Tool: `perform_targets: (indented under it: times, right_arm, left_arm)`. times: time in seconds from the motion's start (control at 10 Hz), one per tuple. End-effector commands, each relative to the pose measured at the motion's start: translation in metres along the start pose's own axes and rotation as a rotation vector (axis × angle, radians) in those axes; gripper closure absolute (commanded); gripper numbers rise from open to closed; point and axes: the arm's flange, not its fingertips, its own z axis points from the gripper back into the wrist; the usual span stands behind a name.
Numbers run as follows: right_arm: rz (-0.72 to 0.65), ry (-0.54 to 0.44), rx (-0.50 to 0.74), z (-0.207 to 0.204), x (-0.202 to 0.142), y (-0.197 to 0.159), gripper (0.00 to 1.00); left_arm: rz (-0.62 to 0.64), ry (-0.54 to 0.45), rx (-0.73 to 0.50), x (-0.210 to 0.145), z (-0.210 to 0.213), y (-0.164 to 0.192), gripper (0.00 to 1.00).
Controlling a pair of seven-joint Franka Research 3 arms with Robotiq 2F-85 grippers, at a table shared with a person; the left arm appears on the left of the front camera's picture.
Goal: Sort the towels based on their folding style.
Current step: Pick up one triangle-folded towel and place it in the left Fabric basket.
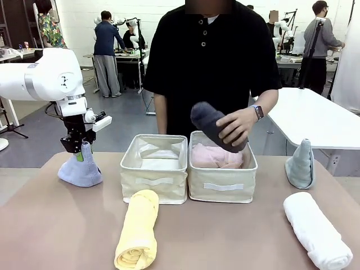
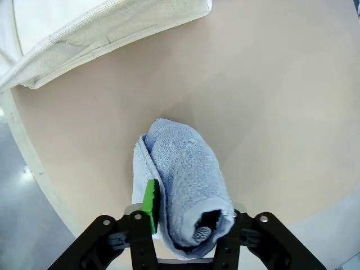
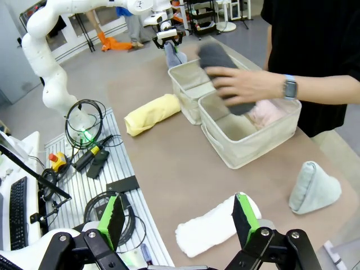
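Note:
My left gripper (image 1: 83, 153) (image 2: 191, 219) is shut on the tip of the light blue cone towel (image 1: 80, 171) (image 2: 185, 174), which stands on the table at the left. The person's hand (image 1: 239, 126) holds the dark grey rolled towel (image 1: 209, 122) (image 3: 222, 64) over the right bin (image 1: 222, 185), where a pink towel (image 1: 214, 156) lies. A yellow roll (image 1: 138, 228) lies in front of the left bin (image 1: 153, 177). A white roll (image 1: 316, 229) (image 3: 211, 228) and a pale teal cone (image 1: 301, 165) (image 3: 314, 188) sit at the right. My right gripper (image 3: 179, 222) hangs open high above the white roll.
The two beige fabric bins stand side by side mid-table; nothing shows inside the left one. The table's left edge (image 2: 34, 163) runs close to the blue cone. Beside the table on the robot's side, a cable rack (image 3: 95, 169) is visible. Other people stand far behind.

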Motion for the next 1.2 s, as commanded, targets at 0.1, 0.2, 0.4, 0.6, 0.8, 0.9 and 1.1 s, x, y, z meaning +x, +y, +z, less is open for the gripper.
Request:
perform_targets:
  times: [0.1,0.2,0.4,0.6,0.8,0.9,1.1]
  right_arm:
    - [0.005,-0.007,0.008,-0.001,0.000,0.000,0.00]
    - [0.005,-0.007,0.008,-0.001,0.000,0.000,0.00]
    - [0.005,-0.007,0.008,-0.001,0.000,0.000,0.00]
    - [0.005,-0.007,0.008,-0.001,0.000,0.000,0.00]
    - [0.005,-0.007,0.008,-0.001,0.000,0.000,0.00]
    - [0.005,-0.007,0.008,-0.001,0.000,0.000,0.00]
    - [0.005,-0.007,0.008,-0.001,0.000,0.000,0.00]
  left_arm:
    - [-0.036,0.006,-0.003,-0.001,0.011,-0.006,1.00]
    - [-0.035,0.011,0.009,0.001,0.017,-0.009,1.00]
    - [-0.027,0.040,0.055,0.007,0.043,-0.019,1.00]
    - [0.026,0.091,0.135,0.023,0.094,-0.040,1.00]
    - [0.107,0.073,0.149,0.039,0.136,-0.064,1.00]
    - [0.147,0.044,0.149,0.044,0.149,-0.076,1.00]
    - [0.251,-0.059,0.156,0.043,0.175,-0.103,1.00]
